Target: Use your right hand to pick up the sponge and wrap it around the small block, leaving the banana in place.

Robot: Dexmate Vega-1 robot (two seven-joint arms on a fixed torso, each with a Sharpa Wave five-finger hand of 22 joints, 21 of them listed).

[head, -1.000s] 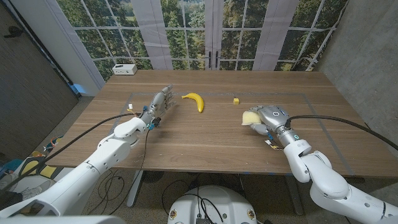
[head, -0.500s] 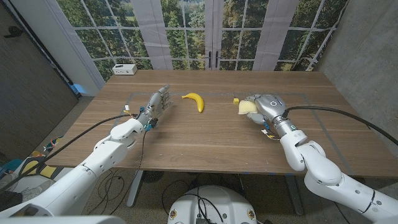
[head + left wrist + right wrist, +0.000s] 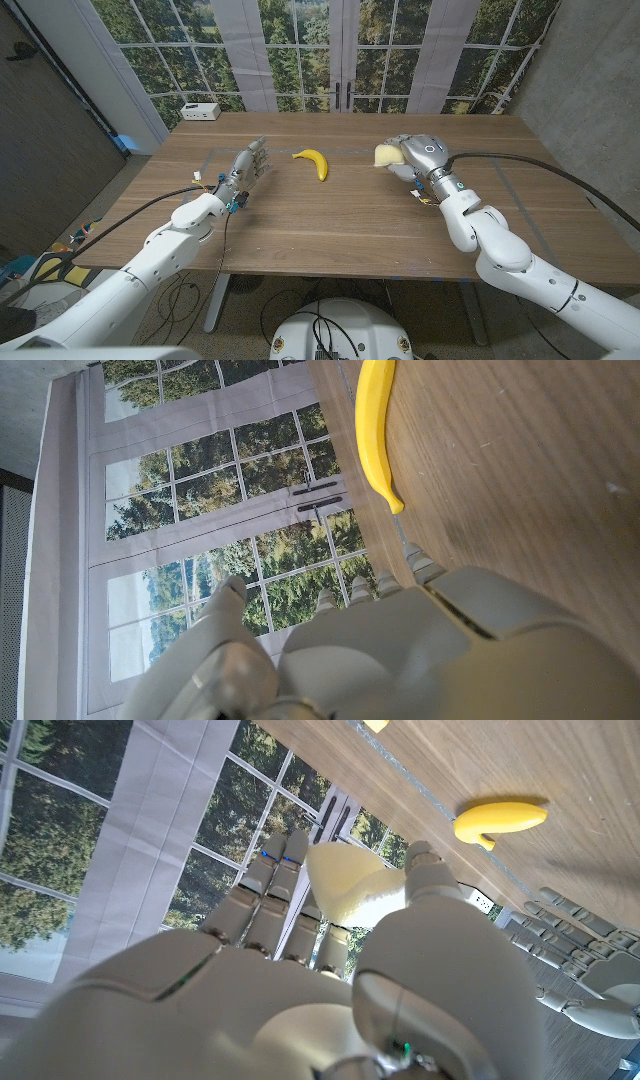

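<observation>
Yellow sponge (image 3: 387, 154) half-hidden, right hand (image 3: 415, 157) gripping

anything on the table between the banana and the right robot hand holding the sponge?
Nothing: in the head view, bare wood separates the banana from the right robot hand gripping the sponge.
</observation>
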